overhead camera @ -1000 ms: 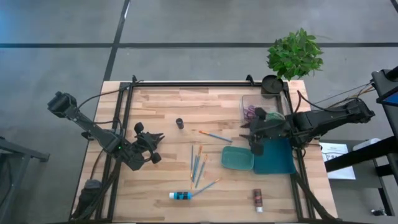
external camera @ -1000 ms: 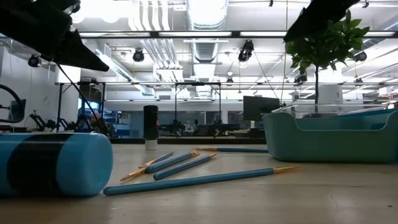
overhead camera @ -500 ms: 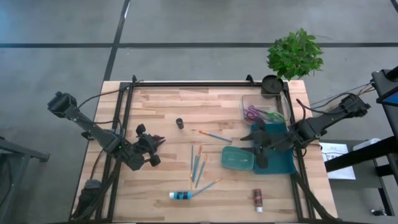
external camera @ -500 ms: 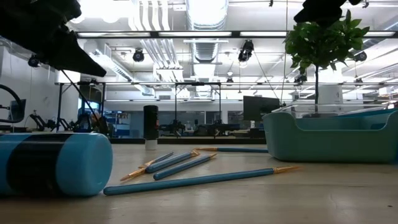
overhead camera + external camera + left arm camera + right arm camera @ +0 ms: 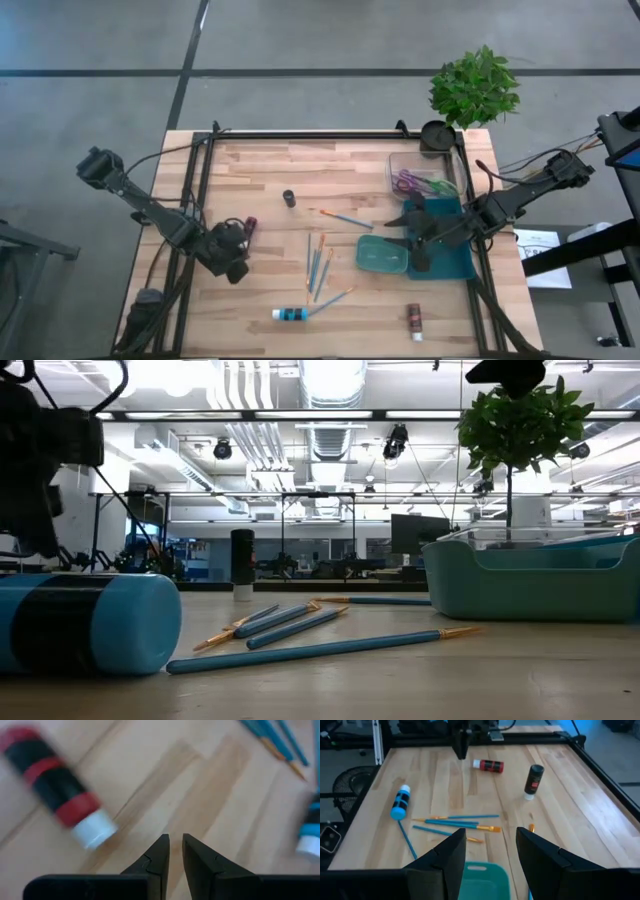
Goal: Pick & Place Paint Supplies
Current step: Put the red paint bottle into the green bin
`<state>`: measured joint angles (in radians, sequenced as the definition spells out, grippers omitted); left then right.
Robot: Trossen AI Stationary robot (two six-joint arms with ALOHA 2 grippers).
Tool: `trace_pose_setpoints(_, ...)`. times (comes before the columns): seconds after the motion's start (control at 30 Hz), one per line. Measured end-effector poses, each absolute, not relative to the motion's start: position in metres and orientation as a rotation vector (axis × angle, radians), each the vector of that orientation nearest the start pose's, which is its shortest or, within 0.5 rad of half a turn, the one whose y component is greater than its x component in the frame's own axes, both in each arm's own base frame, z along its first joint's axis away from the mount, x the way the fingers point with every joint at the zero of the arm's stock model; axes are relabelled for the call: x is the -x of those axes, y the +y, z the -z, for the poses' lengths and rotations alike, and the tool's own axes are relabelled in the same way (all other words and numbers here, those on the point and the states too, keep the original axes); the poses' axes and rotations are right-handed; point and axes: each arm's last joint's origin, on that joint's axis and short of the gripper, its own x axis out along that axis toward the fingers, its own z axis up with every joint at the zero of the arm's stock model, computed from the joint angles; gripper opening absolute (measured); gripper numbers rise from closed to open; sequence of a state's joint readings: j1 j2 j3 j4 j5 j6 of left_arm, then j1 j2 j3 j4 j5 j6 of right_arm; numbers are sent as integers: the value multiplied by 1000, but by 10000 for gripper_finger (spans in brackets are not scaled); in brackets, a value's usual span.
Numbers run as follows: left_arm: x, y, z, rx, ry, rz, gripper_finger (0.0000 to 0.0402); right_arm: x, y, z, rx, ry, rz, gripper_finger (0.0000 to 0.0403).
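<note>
High view: left gripper point(image 5: 238, 243), jaws nearly pressed together, empty, at table's 9 o'clock; red-black paint tube point(image 5: 251, 224) just beside it.
Left wrist view: tube's white cap point(image 5: 93, 830) points toward the fingers point(image 5: 156, 854); long axis diagonal. Risk: narrow jaws nudge it rolling.
Right wrist view: right gripper point(image 5: 489, 851) spread, empty, above teal palette point(image 5: 481, 870).

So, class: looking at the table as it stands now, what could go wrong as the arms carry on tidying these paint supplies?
The left gripper hangs beside the red tube with its fingers nearly together, so a descent could nudge the round tube and roll it away. The blue brushes lie bunched and overlapping, so grabbing one may drag its neighbours. The right gripper hovers open by the teal tray and could bump it.
</note>
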<state>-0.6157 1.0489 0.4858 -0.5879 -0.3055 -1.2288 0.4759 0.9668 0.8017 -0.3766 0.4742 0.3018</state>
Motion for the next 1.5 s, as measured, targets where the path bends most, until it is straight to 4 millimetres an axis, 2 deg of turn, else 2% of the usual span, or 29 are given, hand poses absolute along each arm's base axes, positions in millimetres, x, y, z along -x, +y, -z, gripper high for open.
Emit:
trace_pose_setpoints(0.13,-132,-83,-161,700,1040,-564,61,-186,81,-293,-22,459,60,171)
trace_pose_setpoints(0.3,-127,-76,-157,703,976,-722,61,-186,81,-294,-11,454,55,171)
trace_pose_setpoints(0.57,-128,-76,-145,693,954,-706,61,-187,81,-296,-12,450,53,171)
trace_pose_setpoints(1.23,-128,-74,-147,585,934,-663,61,-186,81,-296,6,451,48,171)
trace_pose_setpoints(1.5,-125,-71,-142,569,940,-682,61,-186,81,-296,10,451,46,171)
